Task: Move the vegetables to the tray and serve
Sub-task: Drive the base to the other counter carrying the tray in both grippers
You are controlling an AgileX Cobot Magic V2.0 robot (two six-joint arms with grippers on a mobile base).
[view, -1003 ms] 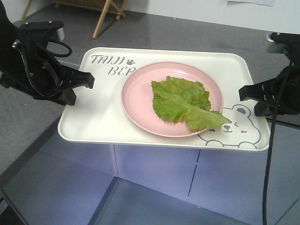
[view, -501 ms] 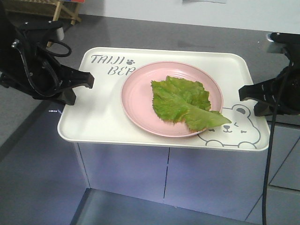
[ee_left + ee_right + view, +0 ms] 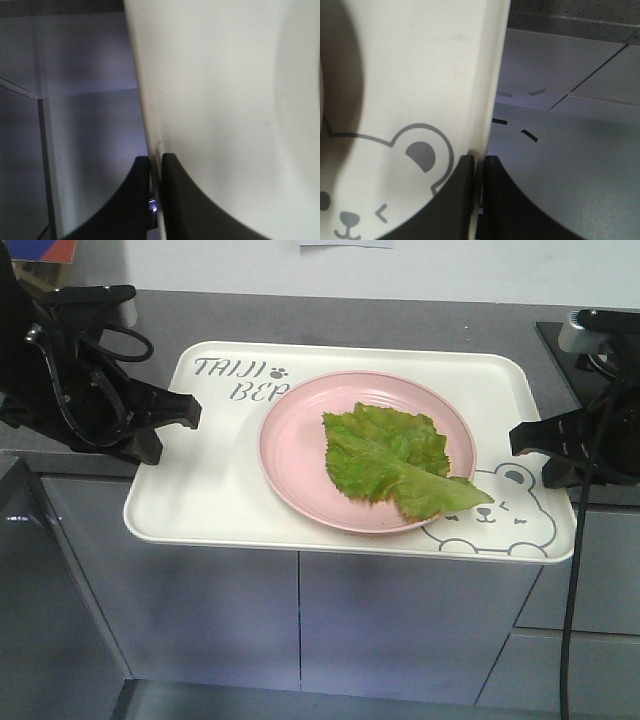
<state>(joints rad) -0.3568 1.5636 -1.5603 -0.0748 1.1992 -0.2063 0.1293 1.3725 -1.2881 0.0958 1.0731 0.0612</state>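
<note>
Wrist views cut off tray, hiding lettuce leaf.

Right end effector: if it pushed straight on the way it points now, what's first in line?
The right end effector is already clamped on the tray rim and points mostly downward. Straight on, it would likely meet the tray rim it grips first; height is unclear.

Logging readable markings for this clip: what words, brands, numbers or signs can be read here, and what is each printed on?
"TAIJI" with a paw print after it: grey lettering on the cream tray, far-left corner, front view.
"BE": second line beneath; the rest is hidden behind the pink plate.
Winking bear drawing: a picture, no text.
Papers on the back wall: cut off, unreadable.
</note>
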